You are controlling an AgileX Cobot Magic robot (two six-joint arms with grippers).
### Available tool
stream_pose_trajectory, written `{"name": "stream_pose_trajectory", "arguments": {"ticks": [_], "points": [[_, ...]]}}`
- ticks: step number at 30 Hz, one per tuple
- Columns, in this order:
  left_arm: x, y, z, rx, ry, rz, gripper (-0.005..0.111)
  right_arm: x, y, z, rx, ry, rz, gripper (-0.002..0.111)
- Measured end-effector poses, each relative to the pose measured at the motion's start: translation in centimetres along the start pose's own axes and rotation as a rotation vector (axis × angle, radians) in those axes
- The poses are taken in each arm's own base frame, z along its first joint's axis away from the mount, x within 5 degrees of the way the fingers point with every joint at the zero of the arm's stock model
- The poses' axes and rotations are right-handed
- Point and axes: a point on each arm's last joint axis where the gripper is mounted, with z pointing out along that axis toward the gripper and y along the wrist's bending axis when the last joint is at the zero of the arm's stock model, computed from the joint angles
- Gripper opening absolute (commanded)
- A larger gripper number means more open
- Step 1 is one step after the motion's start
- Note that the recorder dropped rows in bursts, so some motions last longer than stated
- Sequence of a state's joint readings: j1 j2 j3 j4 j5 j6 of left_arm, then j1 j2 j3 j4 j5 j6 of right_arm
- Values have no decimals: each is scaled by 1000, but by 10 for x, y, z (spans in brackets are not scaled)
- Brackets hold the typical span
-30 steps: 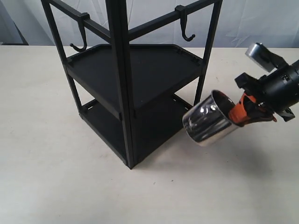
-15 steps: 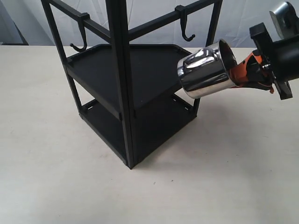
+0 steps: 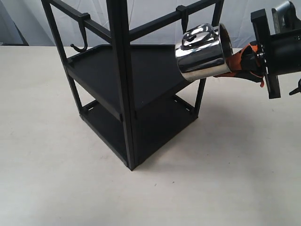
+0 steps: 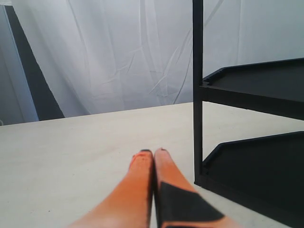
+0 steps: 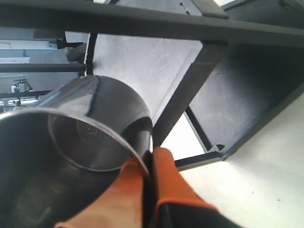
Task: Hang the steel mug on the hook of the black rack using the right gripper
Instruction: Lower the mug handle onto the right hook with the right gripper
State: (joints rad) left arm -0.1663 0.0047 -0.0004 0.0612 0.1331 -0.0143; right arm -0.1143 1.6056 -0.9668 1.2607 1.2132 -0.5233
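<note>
The steel mug (image 3: 201,55) hangs tilted in the air beside the black rack (image 3: 122,80), mouth toward my right gripper (image 3: 231,60), which is shut on its rim. The looped handle (image 3: 198,35) faces up. It sits just below the hook (image 3: 182,11) on the right top rail, and the hook's lower tips are hidden behind the mug. In the right wrist view the orange fingers (image 5: 164,175) pinch the mug (image 5: 99,102) wall under a rack rail (image 5: 142,21). My left gripper (image 4: 153,153) is shut on nothing, well above the table near a rack post (image 4: 198,90).
A second hook (image 3: 81,41) hangs on the rack's left top rail. Two flat shelves (image 3: 150,70) fill the frame. The pale table (image 3: 225,169) spreads around the rack, with a white curtain (image 4: 118,52) behind.
My right gripper has lifted the mug from low beside the rack up to the top rail and turned it, bringing the handle on top near the right hook.
</note>
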Motion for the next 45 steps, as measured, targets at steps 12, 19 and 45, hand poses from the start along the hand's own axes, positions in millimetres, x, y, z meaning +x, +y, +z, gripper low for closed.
{"name": "stream_pose_trajectory", "arguments": {"ticks": [12,19,45], "points": [[0,0,0,0,0,0,2,-7,-17,11,-23,40,80,-1],[0,0,0,0,0,0,2,-8,-21,13,-30,54,91,-1],[0,0,0,0,0,0,2,-14,-25,14,14,-3,64,53]]}}
